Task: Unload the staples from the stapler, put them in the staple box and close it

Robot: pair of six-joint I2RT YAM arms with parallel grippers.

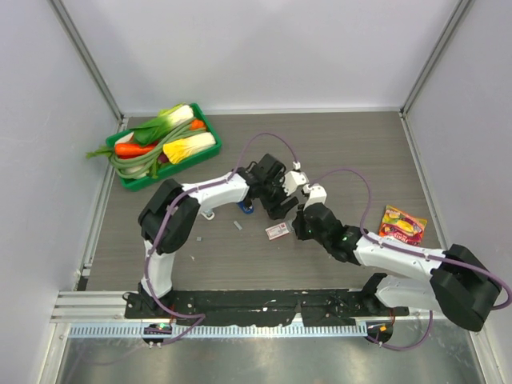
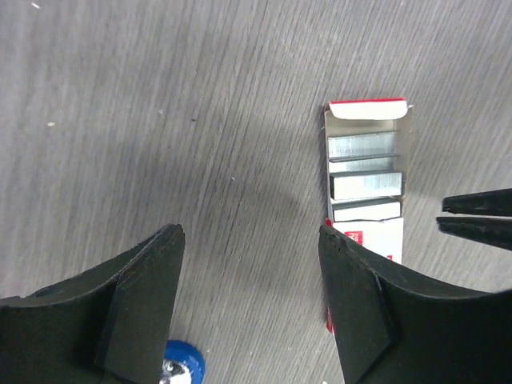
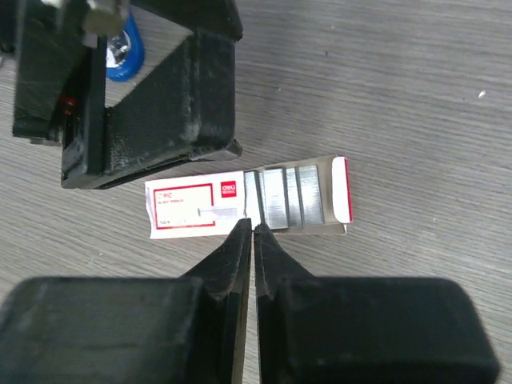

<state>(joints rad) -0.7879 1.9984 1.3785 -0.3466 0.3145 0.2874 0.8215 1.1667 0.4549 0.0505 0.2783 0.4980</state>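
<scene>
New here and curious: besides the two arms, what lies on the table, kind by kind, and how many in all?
Tray of vegetables: 1
Open box of staples: 1
Snack packet: 1
Loose staple strip: 1
Tiny grey speck: 1
Blue object, mostly hidden: 1
Total: 6

The counter (image 1: 344, 144) is grey-brown with a fine wood grain. The flat packet (image 3: 196, 210) is white with red edging, and silvery rows gleam in its open end. The left hand (image 2: 250, 240) and right hand (image 3: 253, 232) are matt black. The staples (image 1: 238, 226) are silvery-grey, the tray (image 1: 130, 182) is green, and the snack bag (image 1: 402, 225) is yellow and red.
</scene>
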